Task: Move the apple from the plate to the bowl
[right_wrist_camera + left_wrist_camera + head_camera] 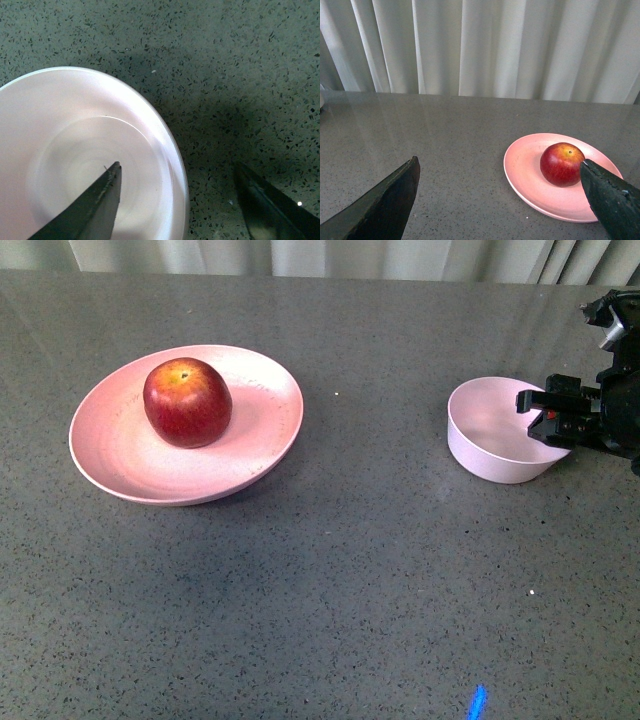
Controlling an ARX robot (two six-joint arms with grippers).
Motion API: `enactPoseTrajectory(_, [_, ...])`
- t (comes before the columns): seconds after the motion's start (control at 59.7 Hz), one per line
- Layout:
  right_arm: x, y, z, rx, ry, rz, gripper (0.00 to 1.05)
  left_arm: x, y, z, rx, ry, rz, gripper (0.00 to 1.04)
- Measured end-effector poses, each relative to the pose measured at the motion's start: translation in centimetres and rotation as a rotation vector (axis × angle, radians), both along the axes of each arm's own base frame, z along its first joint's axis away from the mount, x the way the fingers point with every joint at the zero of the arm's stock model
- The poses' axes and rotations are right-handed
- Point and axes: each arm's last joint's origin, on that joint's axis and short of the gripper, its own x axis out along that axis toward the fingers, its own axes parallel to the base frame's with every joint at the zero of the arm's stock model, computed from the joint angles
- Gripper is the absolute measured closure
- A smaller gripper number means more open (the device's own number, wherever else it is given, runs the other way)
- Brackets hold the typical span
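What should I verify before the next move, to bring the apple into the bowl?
1. The apple rests on the plate, free of any grip: ok.
2. The bowl is empty: ok.
3. The left end effector is open: ok.
4. The left end effector is around the apple: not ok, the apple lies ahead of it.
5. The right end effector is clear of the bowl: not ok, its open fingers straddle the rim.
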Motion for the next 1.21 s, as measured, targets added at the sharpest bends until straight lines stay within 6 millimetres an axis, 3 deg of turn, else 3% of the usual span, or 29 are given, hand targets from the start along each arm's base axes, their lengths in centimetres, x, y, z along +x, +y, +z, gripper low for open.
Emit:
enactPoseTrajectory(0.285, [0.4,1.7,0.5,0.021,-0.002,0.060,1.03,0.0,0.0,0.0,0.000,0.000,0.000,0.09])
enactPoseTrajectory(0.904, [1.4,6.3,0.4,0.071,0.020,0.153,1.03,0.0,0.0,0.0,0.000,0.000,0.000,0.09])
enactPoseTrajectory(1.022, [1.4,6.5,0.4,0.077,0.022,0.151,0.89,0.0,0.0,0.0,0.000,0.000,0.000,0.09])
enactPoseTrajectory(1.206, [0.8,5.7,1.1,0.081,-0.013,0.119,0.52,0.0,0.0,0.0,0.000,0.000,0.000,0.09])
